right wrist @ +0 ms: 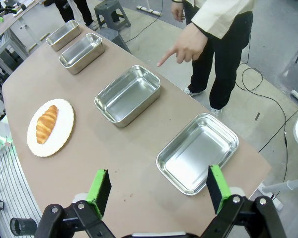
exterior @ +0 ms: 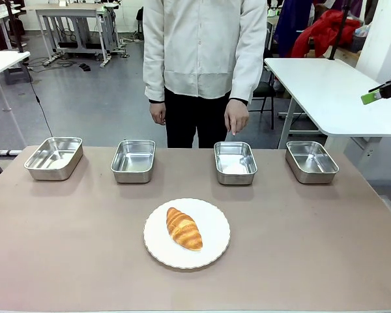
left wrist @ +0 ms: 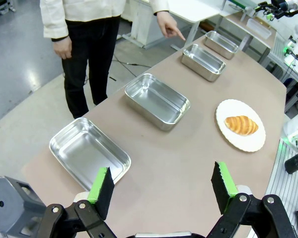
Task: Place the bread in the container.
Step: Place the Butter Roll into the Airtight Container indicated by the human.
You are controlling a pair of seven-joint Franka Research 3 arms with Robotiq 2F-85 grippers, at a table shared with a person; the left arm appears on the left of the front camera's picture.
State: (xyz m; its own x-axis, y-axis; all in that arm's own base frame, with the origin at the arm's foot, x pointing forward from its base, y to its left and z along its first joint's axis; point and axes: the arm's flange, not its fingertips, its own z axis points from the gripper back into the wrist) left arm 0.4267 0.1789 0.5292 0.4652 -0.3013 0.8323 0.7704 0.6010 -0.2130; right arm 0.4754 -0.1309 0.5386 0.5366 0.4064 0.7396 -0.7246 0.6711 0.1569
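The bread [exterior: 184, 229] [left wrist: 241, 125] [right wrist: 46, 124] is a golden-brown croissant lying on a round white plate [exterior: 212, 251] at the table's near middle. Four shiny steel pans stand in a row behind it. A person's hand [exterior: 236, 117] [right wrist: 186, 47] points a finger down at the container [exterior: 235, 163] [left wrist: 203, 62] [right wrist: 128, 95], third from the left, which holds nothing. My left gripper [left wrist: 162, 184] hovers open and high over the table's left end. My right gripper [right wrist: 158, 188] hangs open over the right end, far from the bread; one of its green-padded fingers [exterior: 371, 98] shows at the right edge.
The other pans [exterior: 54, 157] [exterior: 133, 160] [exterior: 311, 161] are alike and hold nothing. The person stands at the far edge behind the middle pans. A white table [exterior: 326, 85] stands beyond the far right corner. Bare tabletop surrounds the plate.
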